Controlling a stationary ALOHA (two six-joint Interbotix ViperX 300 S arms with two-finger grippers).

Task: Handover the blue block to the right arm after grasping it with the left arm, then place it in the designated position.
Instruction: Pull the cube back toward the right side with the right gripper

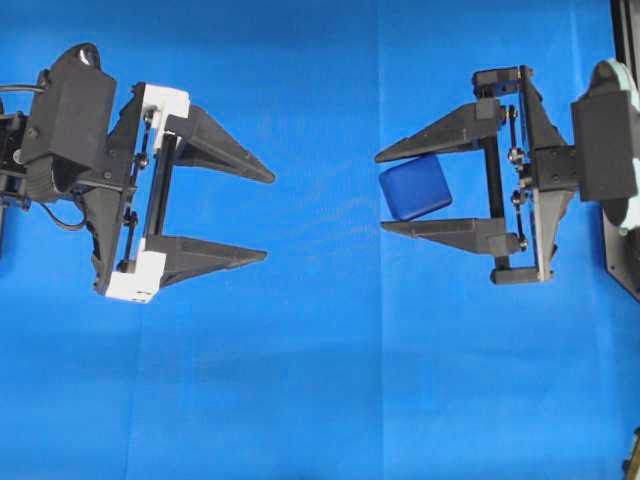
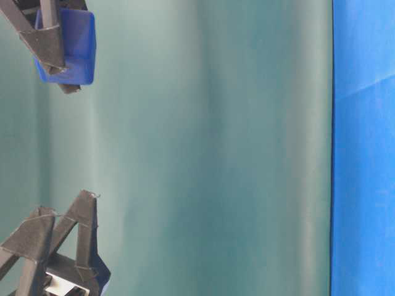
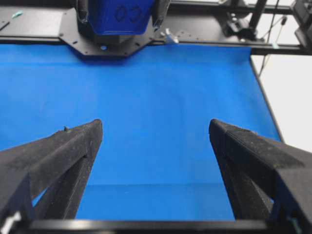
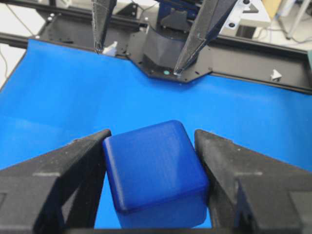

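Observation:
The blue block (image 1: 415, 187) is a small dark-blue cube held between the fingers of my right gripper (image 1: 381, 192), the one with the all-black rail, above the blue cloth. In the right wrist view the block (image 4: 153, 165) sits slightly tilted and is pinched on both sides by that gripper (image 4: 152, 132). My left gripper (image 1: 268, 217), with white rail blocks, is open and empty. It faces the block across a gap of bare cloth. In the left wrist view its fingers (image 3: 155, 124) stand wide apart, and the block (image 3: 119, 14) shows far ahead at the top. The block (image 2: 71, 46) also shows in the table-level view.
The blue cloth (image 1: 320, 380) covers the table. A black frame (image 1: 625, 40) runs along the right edge. The right arm's black base plate (image 3: 117, 44) lies at the cloth's far end, and the cloth's side edge (image 3: 258, 83) drops off to white floor.

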